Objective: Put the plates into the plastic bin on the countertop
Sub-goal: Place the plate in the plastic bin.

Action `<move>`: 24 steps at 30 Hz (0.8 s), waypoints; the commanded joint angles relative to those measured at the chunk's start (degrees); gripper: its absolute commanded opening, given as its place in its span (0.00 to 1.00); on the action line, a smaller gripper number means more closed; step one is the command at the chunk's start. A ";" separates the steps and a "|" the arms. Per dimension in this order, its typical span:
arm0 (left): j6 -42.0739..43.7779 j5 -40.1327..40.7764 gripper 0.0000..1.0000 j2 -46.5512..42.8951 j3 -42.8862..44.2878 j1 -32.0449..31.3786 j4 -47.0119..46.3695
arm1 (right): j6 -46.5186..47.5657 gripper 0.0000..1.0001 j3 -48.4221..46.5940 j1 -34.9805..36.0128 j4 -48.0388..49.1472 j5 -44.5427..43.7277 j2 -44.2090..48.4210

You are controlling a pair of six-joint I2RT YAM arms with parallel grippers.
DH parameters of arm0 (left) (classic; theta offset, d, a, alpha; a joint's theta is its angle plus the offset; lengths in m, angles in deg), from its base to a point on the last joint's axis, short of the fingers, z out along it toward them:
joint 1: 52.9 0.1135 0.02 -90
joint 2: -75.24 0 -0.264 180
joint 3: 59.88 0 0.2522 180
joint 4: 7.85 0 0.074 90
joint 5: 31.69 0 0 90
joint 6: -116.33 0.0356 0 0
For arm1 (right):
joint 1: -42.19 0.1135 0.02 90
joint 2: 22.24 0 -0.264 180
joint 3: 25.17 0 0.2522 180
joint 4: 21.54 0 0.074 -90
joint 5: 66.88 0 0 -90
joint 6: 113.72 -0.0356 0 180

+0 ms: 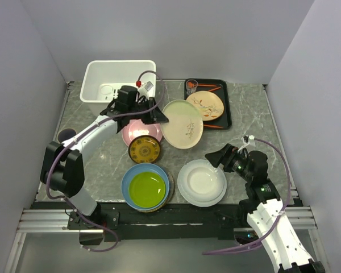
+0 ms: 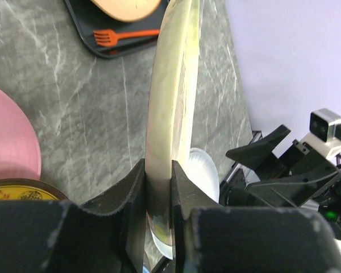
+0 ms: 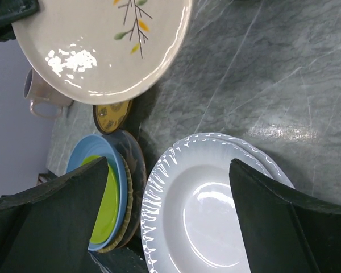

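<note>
In the top view the bin (image 1: 94, 85) is seen at the far left of the countertop (image 1: 250, 119); the left gripper (image 1: 154, 111) is closed on the near-left rim of the cream plate (image 1: 183, 124), which is held just right of the bin, between it and the tray (image 1: 226, 108); a peach plate (image 1: 204, 105) is carried on that tray; a pink plate (image 1: 135, 129) and a gold plate (image 1: 144, 149) are overlapped beside the cream one; nearer the bases, a green plate (image 1: 148, 187) is nested in a blue plate (image 1: 128, 176), and a white plate (image 1: 202, 182) is set to their right; the right gripper (image 1: 216, 158) is held just beyond the white plate's far-right rim.

In the left wrist view the cream plate (image 2: 170, 114) is seen edge-on, pinched between the two fingers (image 2: 133, 193); the pink plate (image 2: 8, 136) and the gold plate (image 2: 23, 190) are seen at the left, and an orange fork (image 2: 125, 36) on the tray (image 2: 102, 48) beyond.

In the right wrist view the fingers (image 3: 51, 210) are spread wide with nothing gripped; the white plate (image 3: 210, 210) is seen between them, below; the cream plate (image 3: 96, 51), with its sprig, is seen at the top, and the blue plate (image 3: 85, 153) with the green plate (image 3: 105, 210) at the left.
</note>
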 commanded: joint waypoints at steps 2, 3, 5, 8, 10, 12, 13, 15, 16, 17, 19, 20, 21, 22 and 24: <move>-3.46 -2.19 0.01 -0.93 5.47 1.74 -10.36 | 1.50 0.98 -1.16 0.37 2.52 -0.17 -0.50; -4.07 -2.19 0.01 -0.84 5.56 2.27 -10.73 | 1.50 0.98 -1.07 0.37 2.70 -0.17 -0.59; -4.60 -2.01 0.01 -0.40 5.91 3.15 -11.69 | 1.68 1.00 -1.16 0.37 2.87 -0.26 -0.77; -5.57 -1.83 0.01 0.39 6.79 4.03 -12.75 | 1.85 1.00 -0.98 0.37 2.88 -0.18 -1.20; -6.45 -1.92 0.01 1.09 7.49 4.47 -13.28 | 1.94 1.00 -0.98 0.28 3.14 -0.09 -1.38; -7.06 -1.92 0.01 1.45 8.19 4.91 -13.80 | 1.94 1.00 -0.90 0.37 3.40 -0.18 -1.30; -7.15 -1.75 0.01 1.71 8.46 5.00 -13.81 | 1.94 1.00 -0.90 0.28 3.40 -0.26 -1.29; -7.24 -1.22 0.01 2.06 9.42 5.35 -13.63 | 1.85 1.00 -0.81 0.37 3.84 -0.35 -1.29; -7.33 -1.05 0.01 2.24 9.69 5.44 -13.80 | 1.94 1.00 -0.72 0.37 3.84 -0.35 -1.38; -7.50 -0.87 0.01 2.33 9.78 5.87 -14.07 | 1.94 1.00 -0.72 0.37 3.93 -0.44 -1.47; -8.21 -0.43 0.01 2.41 10.13 6.23 -14.68 | 1.94 1.00 -0.63 0.46 3.93 -0.26 -1.73; -8.64 -0.34 0.01 2.50 10.21 6.67 -14.86 | 1.94 1.00 -0.55 0.46 4.10 -0.26 -1.82; -9.08 -0.08 0.01 2.50 10.30 6.93 -15.12 | 1.94 1.00 -0.54 0.37 4.19 -0.09 -1.91; -9.44 0.18 0.01 2.42 10.22 7.19 -15.91 | 2.03 1.00 -0.54 0.37 4.19 -0.09 -2.08; -10.23 0.45 0.01 2.42 10.74 7.90 -16.27 | 2.12 1.00 -0.46 0.37 4.37 0.00 -2.26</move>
